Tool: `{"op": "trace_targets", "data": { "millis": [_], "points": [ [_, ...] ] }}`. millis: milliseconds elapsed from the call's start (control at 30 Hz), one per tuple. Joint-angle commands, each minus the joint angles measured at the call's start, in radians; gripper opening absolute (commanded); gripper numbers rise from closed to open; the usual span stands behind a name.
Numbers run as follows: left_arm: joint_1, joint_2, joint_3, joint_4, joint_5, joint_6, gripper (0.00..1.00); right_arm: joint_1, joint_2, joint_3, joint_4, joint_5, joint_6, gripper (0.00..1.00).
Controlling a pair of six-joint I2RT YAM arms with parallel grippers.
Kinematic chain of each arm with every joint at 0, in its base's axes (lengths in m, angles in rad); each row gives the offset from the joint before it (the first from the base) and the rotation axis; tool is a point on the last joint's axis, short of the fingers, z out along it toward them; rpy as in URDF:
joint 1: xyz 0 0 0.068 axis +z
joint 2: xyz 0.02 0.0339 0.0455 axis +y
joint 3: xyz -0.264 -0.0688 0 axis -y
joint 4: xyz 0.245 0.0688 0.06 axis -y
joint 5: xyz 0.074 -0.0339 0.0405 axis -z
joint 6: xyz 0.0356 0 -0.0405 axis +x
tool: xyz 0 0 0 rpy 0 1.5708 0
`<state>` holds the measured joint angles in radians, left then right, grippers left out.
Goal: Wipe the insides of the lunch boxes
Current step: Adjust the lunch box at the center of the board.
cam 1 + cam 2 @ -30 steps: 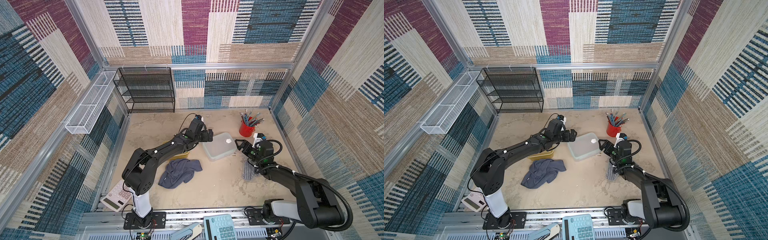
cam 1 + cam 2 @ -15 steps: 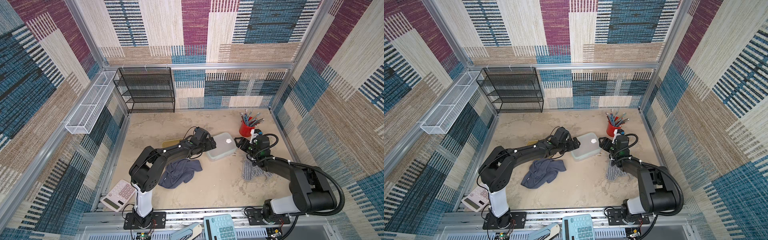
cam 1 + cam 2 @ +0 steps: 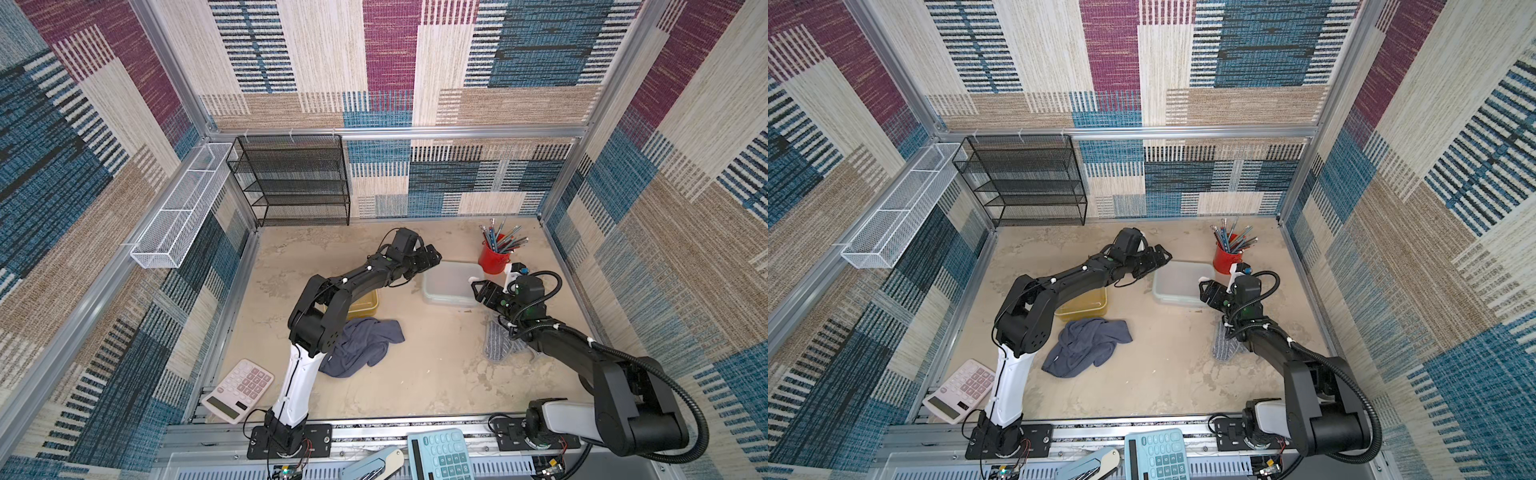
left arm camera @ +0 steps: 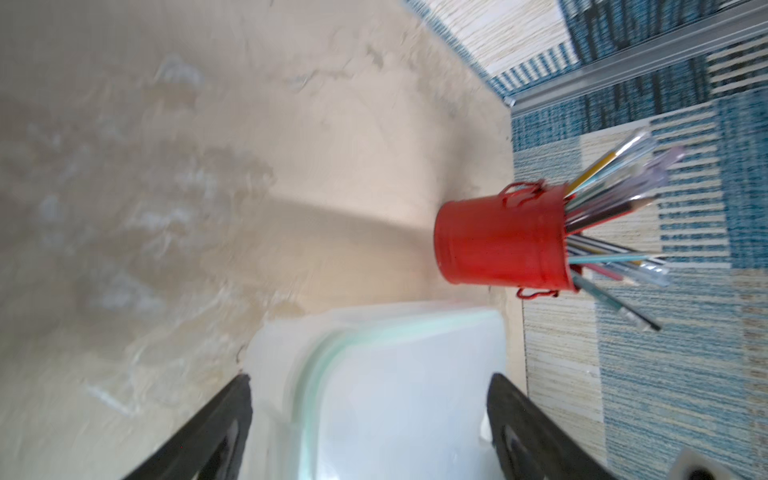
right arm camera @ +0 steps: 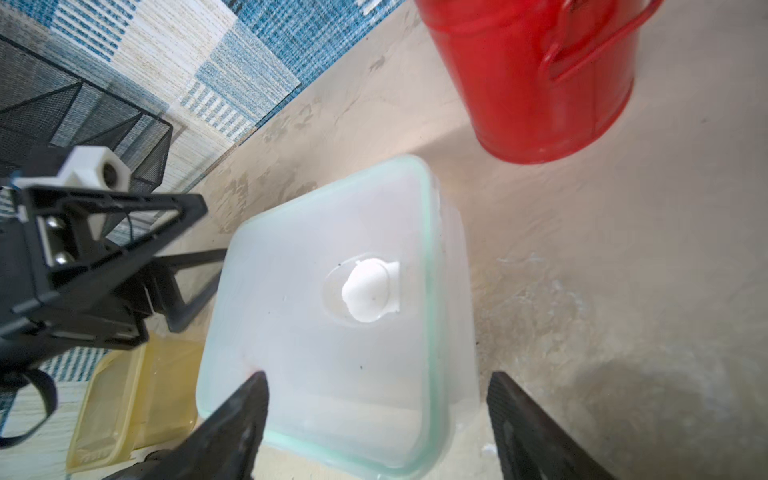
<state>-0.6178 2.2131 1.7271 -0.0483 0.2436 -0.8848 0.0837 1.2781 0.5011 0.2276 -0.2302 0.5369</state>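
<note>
Desk [image 3: 436, 374]: flat beige top with a mottled, plaster-like finish.
Rack [image 3: 299, 183]: black wire mesh with tiered shelves, boxy, hanging on the far wall above the desk's far left corner.
Cloth [image 3: 365, 345]: soft grey-blue fabric, crumpled in a heap toward the near left of the desk.
Clear lunch box [image 3: 449, 284]: frosted plastic, rectangular with rounded corners, in the far right part of the desk. Its long axis runs roughly along the far edge. The lid is on and faces up, with a pale green seal line round its rim.
Amber lunch box [image 3: 368, 305]: translucent yellow plastic, no lid on it, open side up, left of the clear one and well apart from it. It lies just beyond the cloth. The left arm hides much of it, so its long axis is unclear.
Striped mat [image 3: 498, 345]: grey ribbed textile lying flat near the right edge, partly under the right arm.
Red cup [image 3: 492, 259]: glossy metal pail full of pencils, upright just beside the clear box's far right corner.
Left gripper [image 3: 431, 258]: jaws spread wide, gripping nothing, over the clear box's far left corner.
Right gripper [image 3: 477, 289]: jaws spread wide, gripping nothing, at the box's near right corner.
Vent plug [image 5: 365, 291]: small white rounded knob in a dimple in the lid, toward the end nearest the cup.
</note>
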Motion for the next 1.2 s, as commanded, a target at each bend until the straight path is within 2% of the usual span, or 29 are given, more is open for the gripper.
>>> {"op": "trace_targets", "data": {
  "millis": [0,133,233,333,433,533,800,933,1167],
  "points": [
    [0.004,-0.015,0.013,-0.079,0.008,0.064,0.91,0.001,-0.031,0.01,-0.055,0.094,-0.055,0.88],
    [0.005,-0.135,-0.2,0.034,-0.062,0.007,0.92,0.001,-0.034,0.043,-0.037,0.107,-0.1,0.88],
    [-0.004,-0.216,-0.347,0.123,-0.099,-0.06,0.92,0.004,-0.014,0.078,-0.014,0.099,-0.12,0.83],
    [-0.036,-0.268,-0.431,0.183,-0.158,-0.106,0.93,0.015,0.004,0.108,0.013,0.11,-0.135,0.78],
    [-0.07,-0.28,-0.477,0.274,-0.196,-0.154,0.94,0.024,0.035,0.131,0.037,0.098,-0.141,0.68],
    [-0.086,-0.26,-0.508,0.357,-0.205,-0.224,0.94,0.035,0.075,0.14,0.061,0.091,-0.143,0.62],
    [-0.128,-0.246,-0.634,0.589,-0.323,-0.308,0.94,0.067,0.151,0.148,0.098,0.086,-0.16,0.54],
    [-0.129,-0.209,-0.627,0.65,-0.306,-0.337,0.93,0.08,0.167,0.149,0.113,0.084,-0.162,0.5],
    [-0.138,-0.147,-0.629,0.78,-0.295,-0.39,0.86,0.088,0.192,0.147,0.104,0.09,-0.165,0.47]
  ]
}}
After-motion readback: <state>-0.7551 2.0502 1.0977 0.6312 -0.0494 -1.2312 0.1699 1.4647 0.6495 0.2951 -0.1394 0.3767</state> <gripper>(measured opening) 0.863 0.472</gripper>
